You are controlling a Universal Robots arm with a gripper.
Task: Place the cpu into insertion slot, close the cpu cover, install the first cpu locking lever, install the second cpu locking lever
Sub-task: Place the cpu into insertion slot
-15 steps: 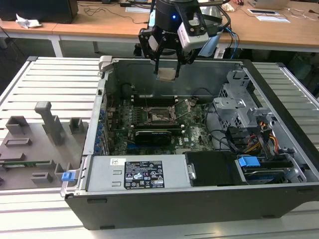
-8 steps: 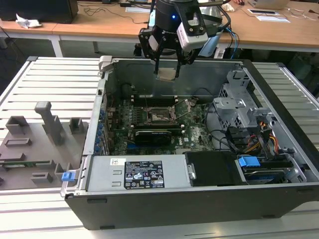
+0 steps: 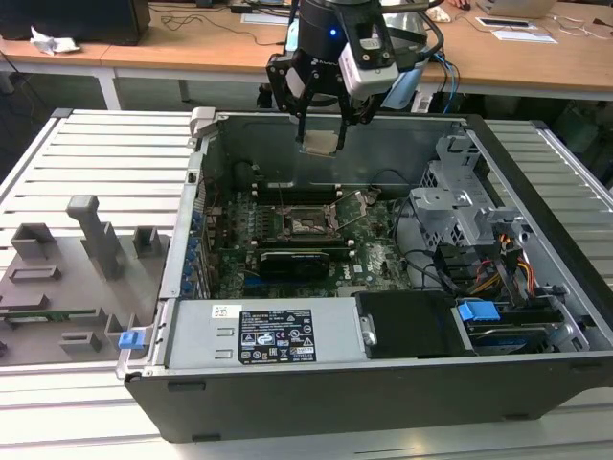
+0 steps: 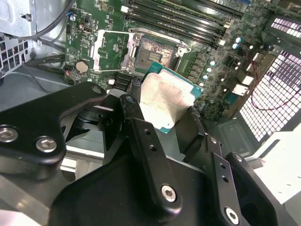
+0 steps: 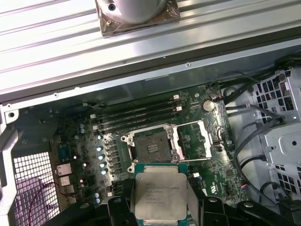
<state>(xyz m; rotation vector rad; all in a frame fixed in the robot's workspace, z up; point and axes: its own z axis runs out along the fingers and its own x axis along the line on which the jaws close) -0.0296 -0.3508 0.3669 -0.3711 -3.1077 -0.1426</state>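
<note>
Gripper (image 3: 321,141) holds cpu (image 5: 160,200); silver top, grn rim

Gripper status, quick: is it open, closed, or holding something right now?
Gripper: shut on the cpu, holding it in the air above the open computer case, clear of the insertion slot.

The cpu (image 5: 158,197) has a dull, smooth grey metal top; the claw (image 4: 164,112) looks matt black, perhaps metal.
</note>
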